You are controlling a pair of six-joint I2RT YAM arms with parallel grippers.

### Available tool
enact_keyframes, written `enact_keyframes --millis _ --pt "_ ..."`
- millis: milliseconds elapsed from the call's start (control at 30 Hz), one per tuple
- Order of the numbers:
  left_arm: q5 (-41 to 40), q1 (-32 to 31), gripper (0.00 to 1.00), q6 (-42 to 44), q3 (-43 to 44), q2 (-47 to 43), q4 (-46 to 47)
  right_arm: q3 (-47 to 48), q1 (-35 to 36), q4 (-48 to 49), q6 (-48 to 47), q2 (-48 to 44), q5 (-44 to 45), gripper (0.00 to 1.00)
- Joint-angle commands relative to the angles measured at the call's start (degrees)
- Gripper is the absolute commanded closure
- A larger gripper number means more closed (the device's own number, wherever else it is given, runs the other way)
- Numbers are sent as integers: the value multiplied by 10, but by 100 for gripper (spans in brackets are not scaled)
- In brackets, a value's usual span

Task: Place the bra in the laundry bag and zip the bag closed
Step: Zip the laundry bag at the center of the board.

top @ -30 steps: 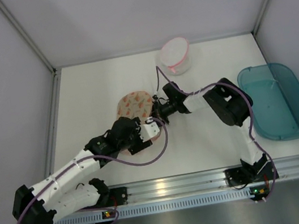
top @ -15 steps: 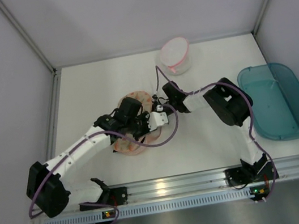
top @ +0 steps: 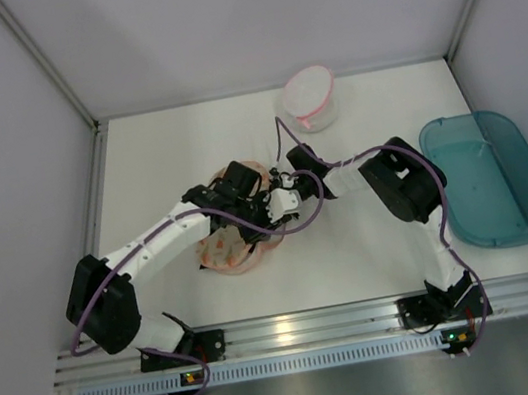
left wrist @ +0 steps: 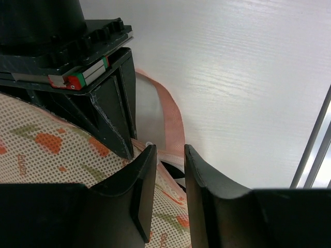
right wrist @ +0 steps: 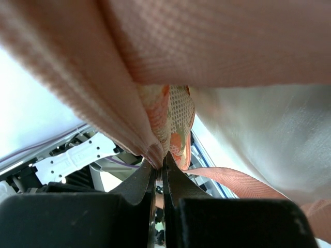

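Left arm (top: 164, 236) swung in over the bag (top: 225, 255); its jaws sit narrowly apart right at the pink trim (left wrist: 173, 121), grip unclear. Right jaws pinch that trim just beyond. Bra's mostly out of sight, presumably inside, a black bit showing at the opening.

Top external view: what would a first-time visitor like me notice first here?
In the middle, both arms meet over the round cream mesh laundry bag with its orange speckled print. The right gripper is shut on the bag's pink trim, with the left gripper close beside it. A teal plastic tub sits at the right edge, and a small white pouch with pink rim at the far side.
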Motion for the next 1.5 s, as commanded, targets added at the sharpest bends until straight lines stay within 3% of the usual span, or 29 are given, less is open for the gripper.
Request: enact_keyframes --millis 0,400,600,633,733,833,967,1167,1367,1467 --pt "0 1 66 -13 29 13 -12 15 4 13 6 -9 -14 100" --pt "-55 2 68 6 22 53 -10 11 3 16 8 -10 -15 100" --pt "-48 2 87 21 11 43 -11 12 0 17 11 -7 -15 100" --pt "-47 2 95 22 9 41 -11 12 0 17 11 -6 -15 100" --pt "-42 2 100 28 1 31 -11 11 -1 18 11 -6 -15 100" --pt "-42 2 100 33 -10 23 -11 10 -5 19 10 -5 -14 100" --pt "-49 2 74 28 -20 18 -11 10 -7 19 12 -5 -15 100" --pt "-42 1 62 9 -15 27 -11 10 -7 28 20 -6 -16 100" --pt "-70 1 65 -8 -12 48 12 0 -7 45 34 -10 -17 100" --pt "-90 1 73 -15 -14 48 26 -1 -7 46 34 -12 -17 100"
